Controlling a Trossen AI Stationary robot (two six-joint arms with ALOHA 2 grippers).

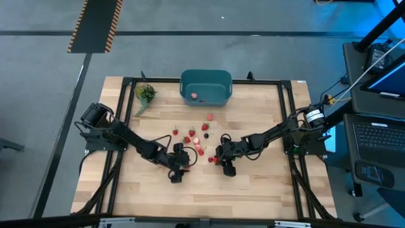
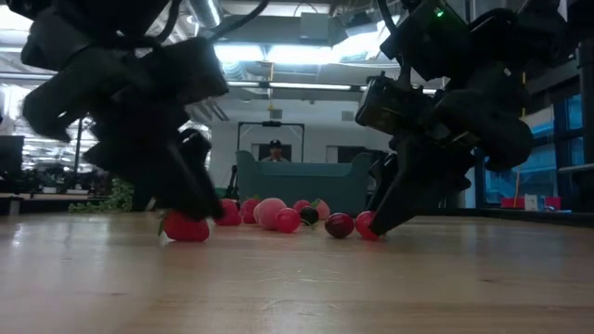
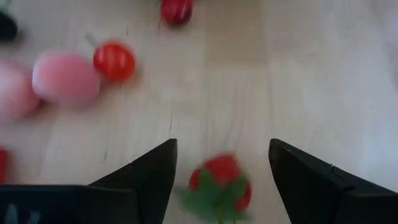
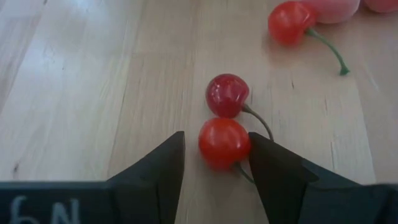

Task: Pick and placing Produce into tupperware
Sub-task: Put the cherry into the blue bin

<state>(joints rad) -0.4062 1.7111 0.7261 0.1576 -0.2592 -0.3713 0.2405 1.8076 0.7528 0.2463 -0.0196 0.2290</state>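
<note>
The tub [image 1: 206, 87] sits at the table's [image 1: 266, 190] 12 o'clock edge, with two small pieces inside it, a pinkish one near its left wall and a red one beside it. The rest of the produce lies loose on the wood between the tub and the two grippers, a scatter of red pieces [image 1: 196, 136] around the table's centre. The left gripper [image 1: 182, 166] is down at the table just at 7 o'clock of that scatter; its jaws stand wide apart, and a strawberry [image 3: 219, 186] with a green top lies on the wood between the fingers [image 3: 146, 177], touching neither as far as the left wrist view shows. The right gripper [image 1: 223, 162] is low at 5 o'clock of the scatter, jaws partly closed around a red cherry [image 4: 224, 142]; one finger [image 4: 273, 168] touches it, and whether the other does cannot be told. A darker cherry [image 4: 227, 95] lies just beyond it, touching or nearly so. A leafy green bunch [image 1: 145, 95] lies at 9 o'clock of the tub.
</note>
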